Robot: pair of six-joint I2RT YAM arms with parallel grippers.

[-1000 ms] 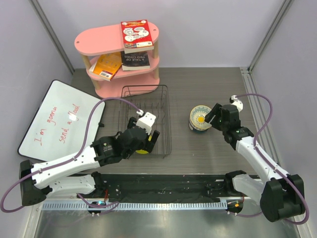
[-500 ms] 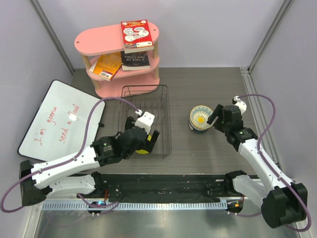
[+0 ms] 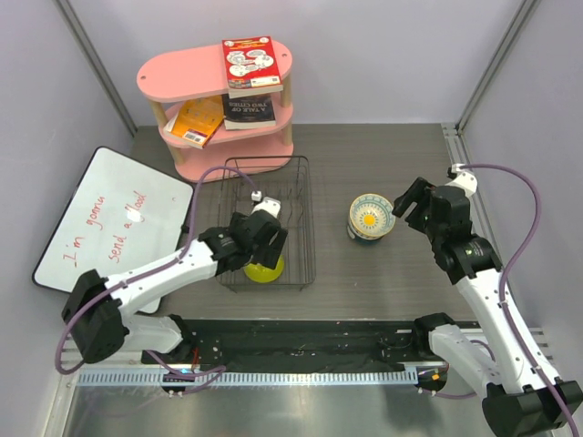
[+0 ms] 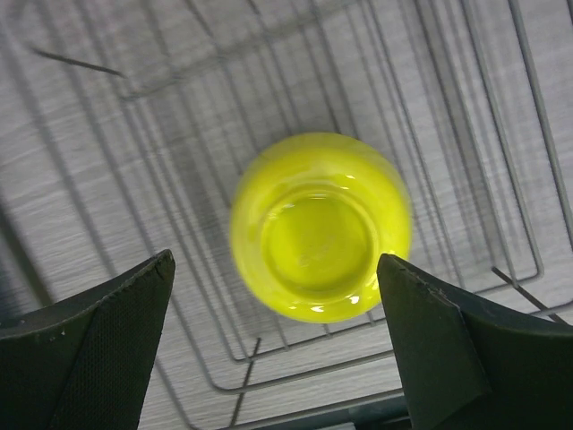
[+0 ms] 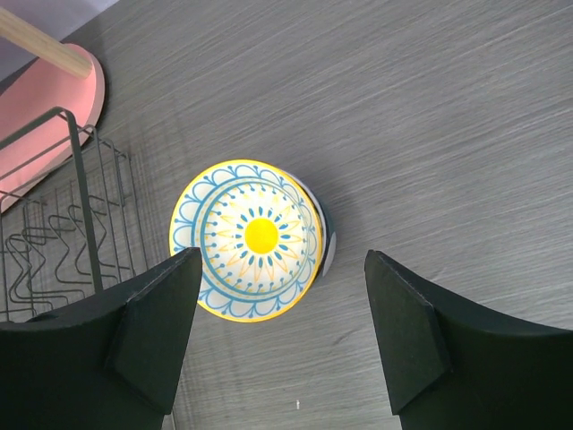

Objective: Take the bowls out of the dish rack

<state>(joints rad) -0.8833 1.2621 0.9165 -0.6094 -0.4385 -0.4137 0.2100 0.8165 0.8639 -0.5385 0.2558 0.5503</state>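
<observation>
One bowl is left in the dish rack (image 3: 308, 228) by my read: the yellow-green bowl (image 4: 320, 226) at its near end, apparently upside down. The left gripper (image 4: 275, 269) hangs over it, fingers spread wide and empty, and on that glossy dome a pinch could skid off or snag the rack. Further over on the table (image 3: 364, 155), the teal-and-white bowl (image 5: 255, 237) tops the stack (image 5: 327, 253) slightly off-centre, with the right gripper (image 5: 282, 260) gaping and empty nearby, so a careless set-down could topple it.
</observation>
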